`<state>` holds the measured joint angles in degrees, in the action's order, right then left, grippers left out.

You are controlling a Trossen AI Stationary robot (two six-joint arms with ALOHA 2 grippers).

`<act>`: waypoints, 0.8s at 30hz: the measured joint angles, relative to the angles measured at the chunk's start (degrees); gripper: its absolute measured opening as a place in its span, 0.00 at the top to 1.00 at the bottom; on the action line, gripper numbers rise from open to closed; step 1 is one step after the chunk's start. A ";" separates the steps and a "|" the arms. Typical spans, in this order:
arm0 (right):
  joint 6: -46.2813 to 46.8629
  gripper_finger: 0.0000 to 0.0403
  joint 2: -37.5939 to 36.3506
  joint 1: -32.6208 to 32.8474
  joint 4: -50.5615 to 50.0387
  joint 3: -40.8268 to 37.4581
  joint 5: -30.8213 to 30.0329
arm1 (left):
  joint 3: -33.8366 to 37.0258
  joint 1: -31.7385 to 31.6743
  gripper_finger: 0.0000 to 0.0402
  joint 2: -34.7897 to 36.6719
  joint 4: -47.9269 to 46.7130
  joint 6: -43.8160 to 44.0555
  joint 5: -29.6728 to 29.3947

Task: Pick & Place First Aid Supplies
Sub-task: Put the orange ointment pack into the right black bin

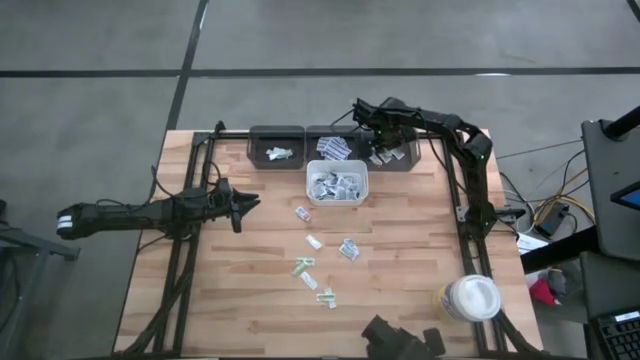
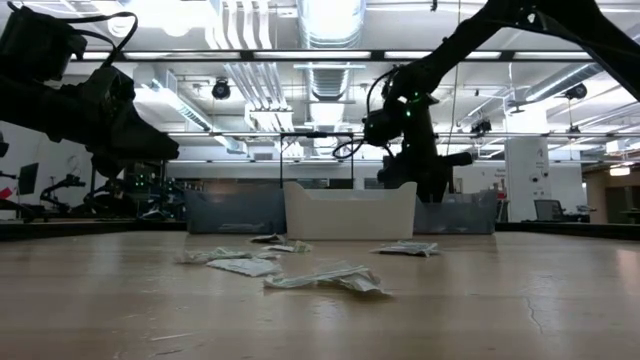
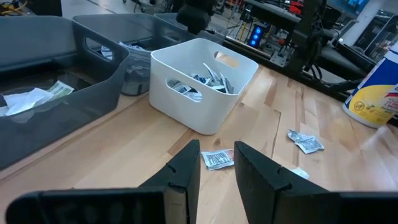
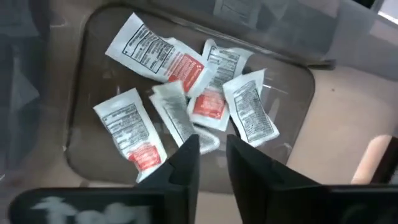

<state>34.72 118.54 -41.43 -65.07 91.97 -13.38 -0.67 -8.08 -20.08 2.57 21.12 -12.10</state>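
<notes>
Overhead, the right end effector [image 1: 380, 140] hangs above the rightmost of three dark bins [image 1: 393, 152] lined up along the far edge of the wooden surface [image 1: 250, 290]. Its wrist camera looks down into that bin, where several white sachets with red print [image 4: 168, 59] lie loose on the bottom; the two dark fingers [image 4: 186, 163] stand a narrow gap apart with nothing between them. The left end effector [image 1: 250, 203] hovers over the left half of the surface, well apart from the bins, its fingers [image 3: 186, 171] also parted a little and empty, pointing toward a white bin [image 1: 337, 183] that sits just in front of the dark row. That white bin holds a heap of small sachets [image 1: 336, 185]. More sachets [image 1: 318, 262] lie scattered on the bare wood in front of it, a few of them greenish [image 1: 303, 265]. The left dark bin [image 1: 276, 146] holds a few pieces too, and the middle one [image 1: 333, 147] a small pile. A white round tub [image 1: 472, 298] stands near the right front corner.
</notes>
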 joint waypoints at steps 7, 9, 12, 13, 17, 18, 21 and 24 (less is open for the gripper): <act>3.70 0.71 -5.17 0.92 -1.24 3.41 10.15 | 0.00 -0.02 0.77 0.00 0.00 0.02 -0.02; 4.67 0.69 -8.20 2.72 -1.13 4.39 10.60 | 0.00 -0.02 0.77 0.00 0.00 0.02 -0.02; 4.95 0.68 -13.82 6.77 0.61 5.11 10.45 | 0.00 -0.02 0.77 -0.02 0.00 0.02 -0.02; 4.35 0.67 -15.54 8.26 1.56 5.12 10.43 | 0.00 -0.02 0.77 -0.02 0.00 0.03 -0.02; 0.27 0.67 -21.67 15.09 6.12 4.82 10.27 | 0.00 -0.02 0.77 -0.02 0.00 0.04 -0.02; -0.77 0.67 -22.98 16.86 7.18 4.71 10.22 | 0.00 -0.02 0.77 0.00 0.00 0.04 -0.02; -3.26 0.67 -25.20 22.09 9.57 4.61 9.98 | 0.00 0.00 0.77 0.00 0.00 0.07 -0.02; -6.17 0.69 -26.04 27.05 10.03 4.51 7.82 | 0.00 -0.01 0.77 0.00 0.01 0.07 -0.02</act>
<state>28.55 92.50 -14.38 -55.04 96.48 -5.56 -0.67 -8.08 -20.08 2.58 21.19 -12.12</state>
